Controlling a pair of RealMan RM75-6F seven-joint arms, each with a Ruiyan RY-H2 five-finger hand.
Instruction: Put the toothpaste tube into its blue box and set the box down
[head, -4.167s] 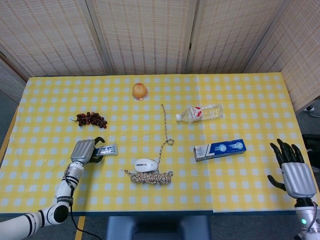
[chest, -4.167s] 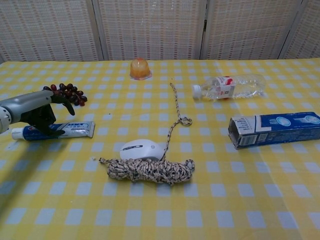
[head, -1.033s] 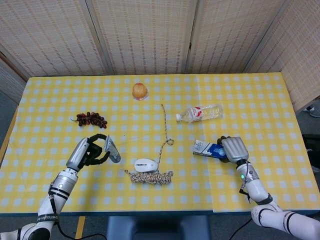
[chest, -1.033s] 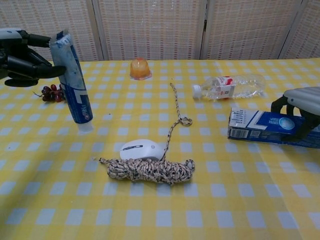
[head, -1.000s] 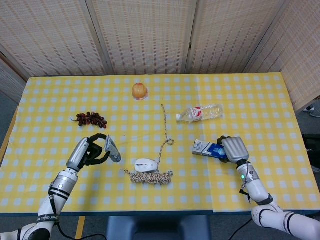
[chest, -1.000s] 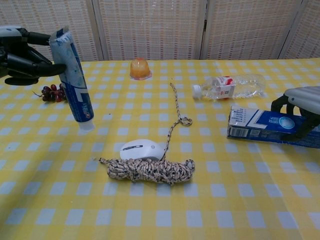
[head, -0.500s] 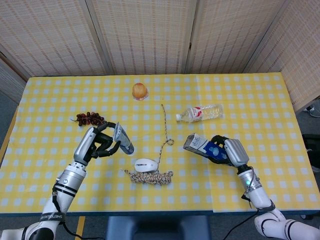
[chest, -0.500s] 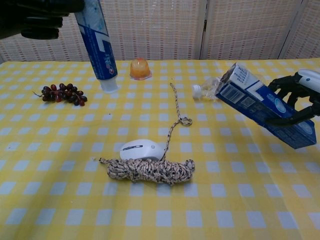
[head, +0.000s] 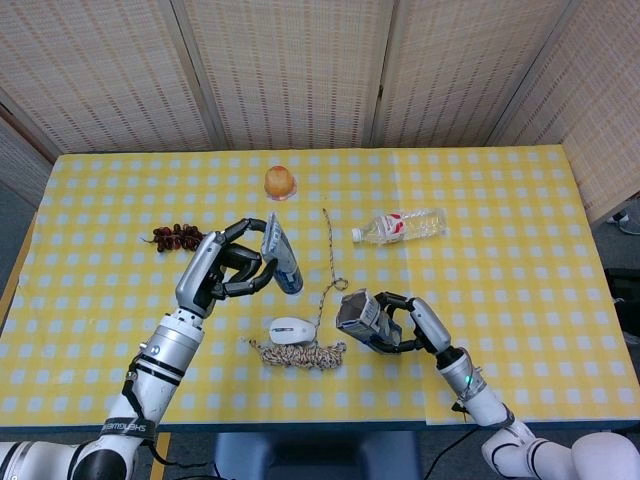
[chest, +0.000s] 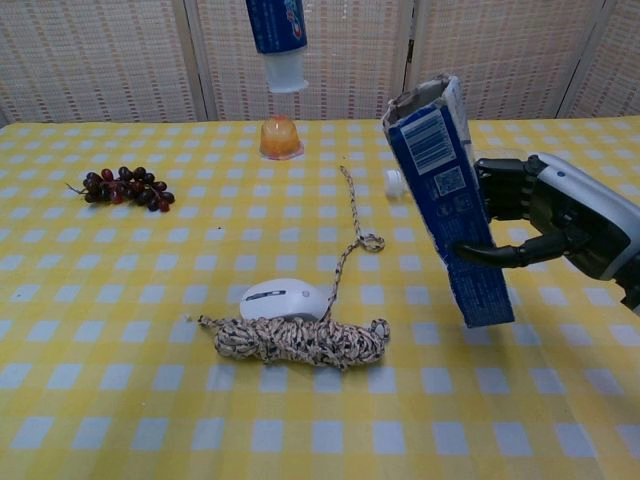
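My left hand (head: 218, 270) grips the toothpaste tube (head: 280, 258) in the air, cap end down; the chest view shows only the tube's lower end and white cap (chest: 281, 44) at the top edge. My right hand (head: 412, 322) (chest: 560, 223) holds the blue box (head: 358, 318) (chest: 450, 212) lifted off the table and nearly upright, its open end up and tipped toward the left. The tube's cap hangs left of and above the box's open mouth, apart from it.
On the yellow checked table (head: 520, 240) lie a white mouse (head: 291, 328) just behind a coil of rope (chest: 295, 340), a bunch of grapes (chest: 127, 187), an orange jelly cup (chest: 280, 137) and a plastic bottle (head: 401, 225) behind the box.
Both hands rose and moved toward the centre. The tube climbed and shifted right, cap down. The box swung from a slant to nearly upright with its open end up.
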